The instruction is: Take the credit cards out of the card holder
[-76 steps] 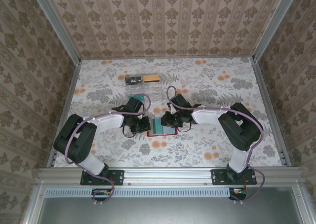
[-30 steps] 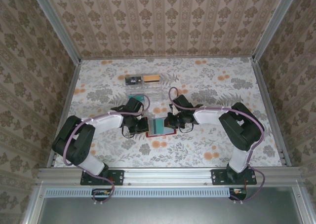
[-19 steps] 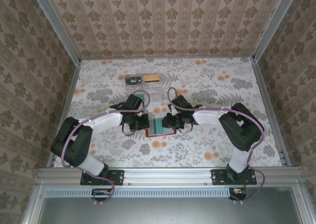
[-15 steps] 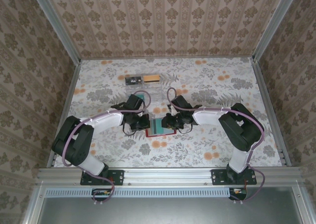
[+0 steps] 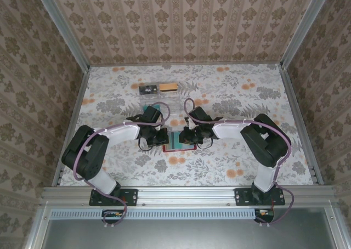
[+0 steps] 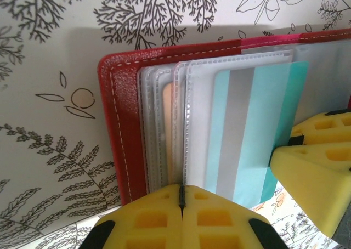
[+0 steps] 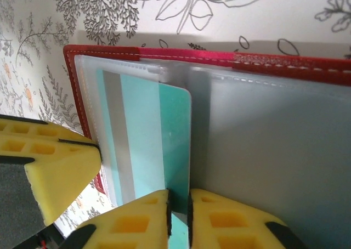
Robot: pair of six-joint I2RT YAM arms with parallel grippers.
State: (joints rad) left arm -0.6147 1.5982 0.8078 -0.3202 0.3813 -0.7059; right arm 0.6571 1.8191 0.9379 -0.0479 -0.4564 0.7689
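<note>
The left end effector (image 6: 181, 199) clamps the red leather-like card holder (image 6: 123, 128); the right end effector (image 7: 178, 205) is closing on its teal striped card (image 7: 145, 145); three flat cards (image 5: 168, 86) lie beyond.

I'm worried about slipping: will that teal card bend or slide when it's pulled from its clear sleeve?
The teal card looks flat and straight-edged, so probably stiff, flexing little. Its glossy face may slip in the right gripper. The clear sleeves look thin, likely floppy.

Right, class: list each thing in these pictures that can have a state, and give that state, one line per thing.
card holder: open
teal card: partly pulled out of the card holder
left gripper: shut on the card holder
right gripper: closing on the teal card's edge
</note>
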